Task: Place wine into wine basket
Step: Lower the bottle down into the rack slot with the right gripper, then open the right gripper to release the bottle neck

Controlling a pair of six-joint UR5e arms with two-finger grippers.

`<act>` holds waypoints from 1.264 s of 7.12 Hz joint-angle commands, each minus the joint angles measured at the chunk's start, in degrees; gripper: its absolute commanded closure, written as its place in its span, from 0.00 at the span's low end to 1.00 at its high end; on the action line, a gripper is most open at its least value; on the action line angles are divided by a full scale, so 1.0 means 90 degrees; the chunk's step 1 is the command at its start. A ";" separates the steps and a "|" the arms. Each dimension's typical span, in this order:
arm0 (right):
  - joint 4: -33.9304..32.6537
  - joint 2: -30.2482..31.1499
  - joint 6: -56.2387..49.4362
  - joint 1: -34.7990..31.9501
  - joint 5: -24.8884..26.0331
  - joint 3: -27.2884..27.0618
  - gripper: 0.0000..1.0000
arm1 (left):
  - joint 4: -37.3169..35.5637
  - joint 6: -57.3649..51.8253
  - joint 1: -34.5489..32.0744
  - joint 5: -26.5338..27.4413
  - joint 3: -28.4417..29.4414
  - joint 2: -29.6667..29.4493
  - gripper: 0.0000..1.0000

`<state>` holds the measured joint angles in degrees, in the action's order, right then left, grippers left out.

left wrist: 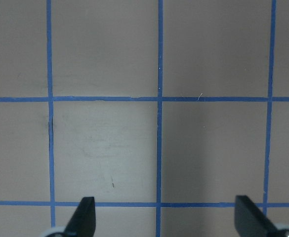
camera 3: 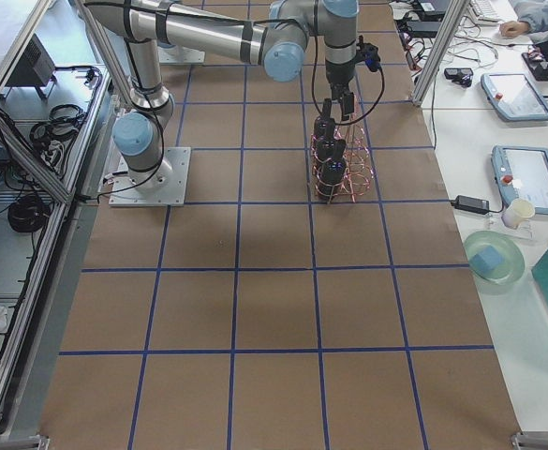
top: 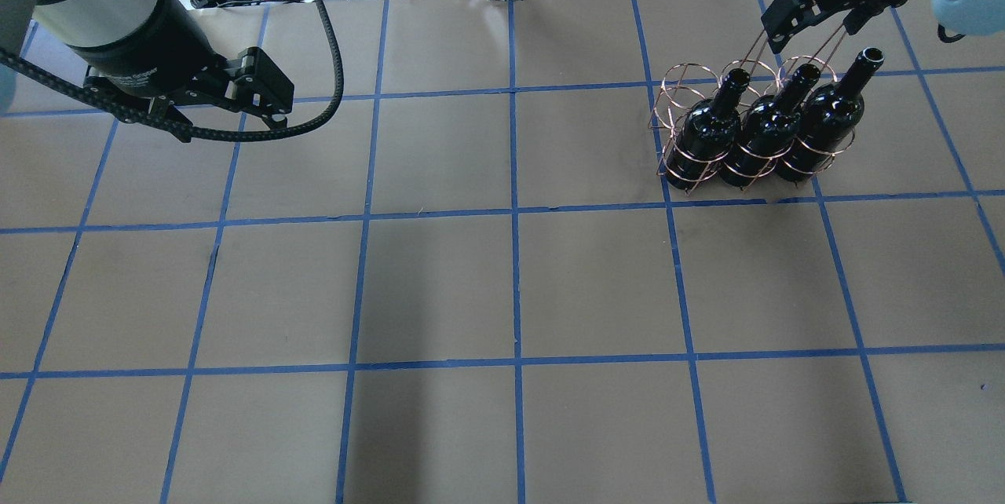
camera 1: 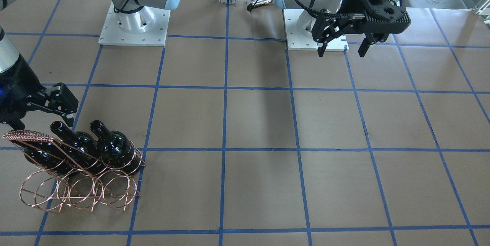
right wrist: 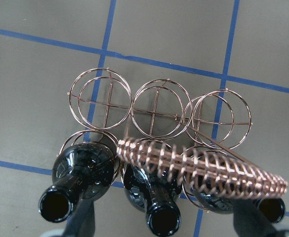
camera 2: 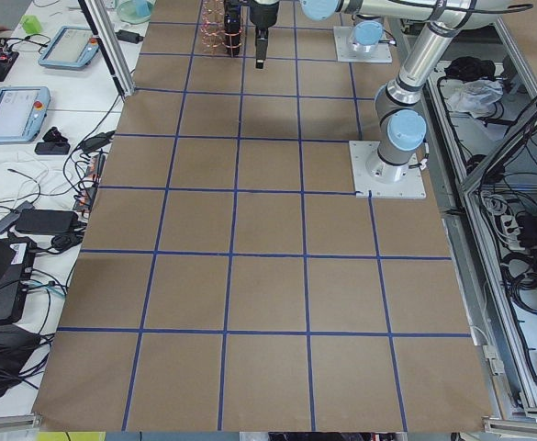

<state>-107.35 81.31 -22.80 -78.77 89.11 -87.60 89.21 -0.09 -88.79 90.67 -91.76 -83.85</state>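
1. All three wine bottles (top: 765, 131) sit in one row of the wine basket (right wrist: 203, 170), their necks slanting up out of it. I judge the placing done, with only my retreat left.
2. My right gripper (camera 1: 42, 120) hangs just behind the basket, by the bottle mouths. Its fingers are spread wide and hold nothing.
3. My left gripper (camera 1: 342, 50) is well apart from the basket, just as wide and just as empty.
4. My right wrist camera shows the basket's other row of rings (right wrist: 101, 101) vacant, which the overhead view makes harder to read. The front view half hides one bottle under the handle (camera 1: 28, 136).
5. My left wrist camera shows only bare table (left wrist: 109, 148).
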 commanded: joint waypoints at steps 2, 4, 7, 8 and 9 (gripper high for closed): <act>0.0857 0.0785 0.0033 -0.0115 -0.0057 0.0133 0.00 | 0.0000 -0.0048 0.0022 0.0246 0.0000 0.0000 0.00; 0.1819 0.1228 0.1003 -0.0299 -0.0076 0.0270 0.00 | 0.0000 -0.0068 0.0022 0.0248 0.0000 0.0000 0.00; 0.1762 0.0890 0.2869 -0.1577 0.0409 0.0329 0.00 | 0.0010 -0.0068 0.0022 0.0248 0.0000 0.0000 0.00; 0.1762 0.0887 0.2952 -0.1686 0.0354 0.0349 0.00 | -0.0019 -0.0068 0.0022 0.0238 0.0000 0.0010 0.00; 0.1753 0.0887 0.2933 -0.1687 0.0353 0.0320 0.00 | -0.0020 -0.0059 0.0022 0.0161 0.0000 0.0010 0.00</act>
<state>-91.52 89.55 2.74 -93.18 92.14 -84.61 89.11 -0.68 -88.58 92.65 -91.76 -83.79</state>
